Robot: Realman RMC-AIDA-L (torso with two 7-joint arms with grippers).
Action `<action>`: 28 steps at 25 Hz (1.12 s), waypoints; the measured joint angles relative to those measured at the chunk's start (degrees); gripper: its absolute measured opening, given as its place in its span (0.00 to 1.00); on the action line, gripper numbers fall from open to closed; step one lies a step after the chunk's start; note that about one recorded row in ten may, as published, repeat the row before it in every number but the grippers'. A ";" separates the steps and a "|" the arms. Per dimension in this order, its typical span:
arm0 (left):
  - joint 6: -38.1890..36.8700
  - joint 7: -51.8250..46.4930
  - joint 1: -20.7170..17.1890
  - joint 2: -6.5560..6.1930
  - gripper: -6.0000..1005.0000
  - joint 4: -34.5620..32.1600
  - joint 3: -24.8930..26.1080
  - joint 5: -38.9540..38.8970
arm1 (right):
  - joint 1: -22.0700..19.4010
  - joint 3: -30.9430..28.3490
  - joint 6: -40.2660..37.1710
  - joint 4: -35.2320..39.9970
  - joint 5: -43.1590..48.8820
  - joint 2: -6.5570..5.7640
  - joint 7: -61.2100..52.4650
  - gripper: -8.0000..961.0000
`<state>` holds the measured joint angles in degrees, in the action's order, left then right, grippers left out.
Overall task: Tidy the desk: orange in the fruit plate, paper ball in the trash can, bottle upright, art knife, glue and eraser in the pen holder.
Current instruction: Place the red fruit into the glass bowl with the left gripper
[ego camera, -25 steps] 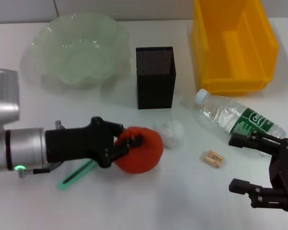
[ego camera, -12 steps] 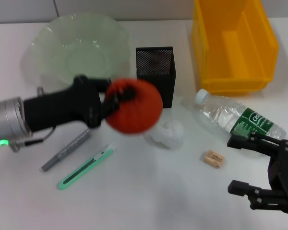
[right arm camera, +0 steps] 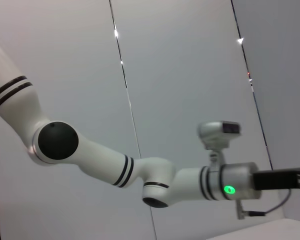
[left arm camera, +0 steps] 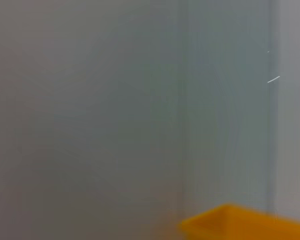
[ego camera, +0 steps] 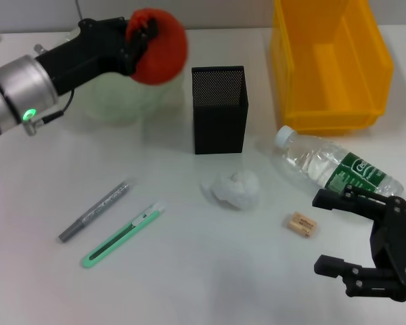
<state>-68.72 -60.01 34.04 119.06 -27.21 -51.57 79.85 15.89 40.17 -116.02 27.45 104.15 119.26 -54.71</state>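
My left gripper (ego camera: 143, 32) is shut on the orange (ego camera: 161, 39) and holds it in the air over the right rim of the pale green fruit plate (ego camera: 111, 101) at the back left. The paper ball (ego camera: 233, 189) lies in front of the black mesh pen holder (ego camera: 219, 108). The clear bottle (ego camera: 335, 166) lies on its side at the right. The eraser (ego camera: 302, 225) is in front of it. The green art knife (ego camera: 122, 235) and grey glue stick (ego camera: 95, 211) lie at the front left. My right gripper (ego camera: 335, 233) is open, raised at the front right.
The yellow bin (ego camera: 328, 61) stands at the back right; one corner of it shows in the left wrist view (left arm camera: 245, 225). The right wrist view shows only my left arm (right arm camera: 155, 180) against a grey wall.
My left gripper has lifted the orange off the table and carried it back and to the left, up over the fruit plate. The knife and glue stick are now uncovered. The right gripper barely moved.
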 joint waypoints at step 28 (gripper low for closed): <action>21.62 9.66 2.56 0.12 0.22 4.88 -0.62 -7.58 | 0.11 0.09 -1.04 -0.86 0.00 0.05 0.04 0.87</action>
<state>-47.10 -50.35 36.60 119.18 -22.33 -52.19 72.27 16.00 40.26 -117.06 26.58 104.15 119.30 -54.66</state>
